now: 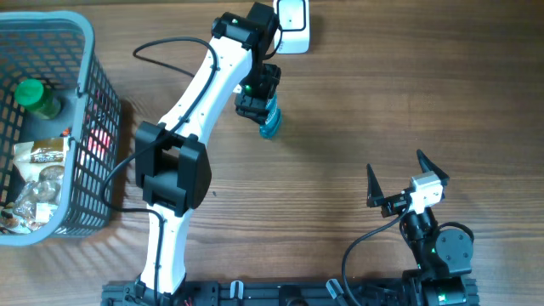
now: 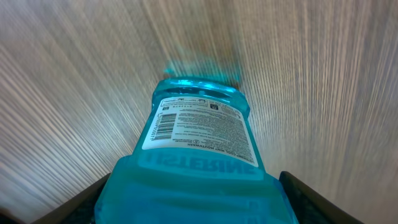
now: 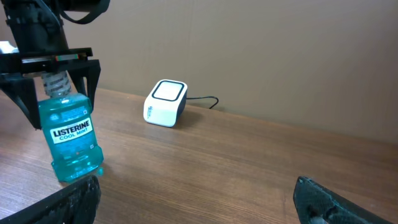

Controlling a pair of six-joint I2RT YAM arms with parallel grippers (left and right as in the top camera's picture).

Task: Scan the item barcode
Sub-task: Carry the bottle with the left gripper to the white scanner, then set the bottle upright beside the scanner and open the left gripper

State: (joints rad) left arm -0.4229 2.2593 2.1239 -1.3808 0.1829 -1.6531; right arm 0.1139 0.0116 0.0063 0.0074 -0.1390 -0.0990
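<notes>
Listerine mouthwash bottle (image 2: 199, 162), blue and see-through, fills my left wrist view. Its back label (image 2: 202, 127) faces that camera, with the barcode (image 2: 163, 124) at the label's left end. The left pincer (image 2: 194, 186) straddles the bottle from above, one dark finger (image 2: 68, 208) at each lower corner of the view. The jaws stand wide, about as wide as the bottle's shoulders. I cannot tell whether the pads press on the plastic or merely flank it.

From the right wrist camera I see the bottle upright, its base seemingly on the wooden table (image 3: 249, 162). The front reads "LISTERINE COOL MINT", and the neck runs up between the left pincer's fingers.

The barcode scanner (image 3: 165, 102), a small white box with a dark cable (image 3: 205, 99), sits farther back on the table, near the bottle but clearly apart from it. Overhead, the bottle lies just below the scanner, near the top centre.

The right pincer (image 1: 393, 161) hovers at the lower right, well apart from the bottle, jaws spread fully and holding nothing.

At the left edge stands a grey plastic basket (image 1: 85, 51). It holds a green-capped bottle (image 1: 38, 96) and some snack packets (image 1: 34, 170).
</notes>
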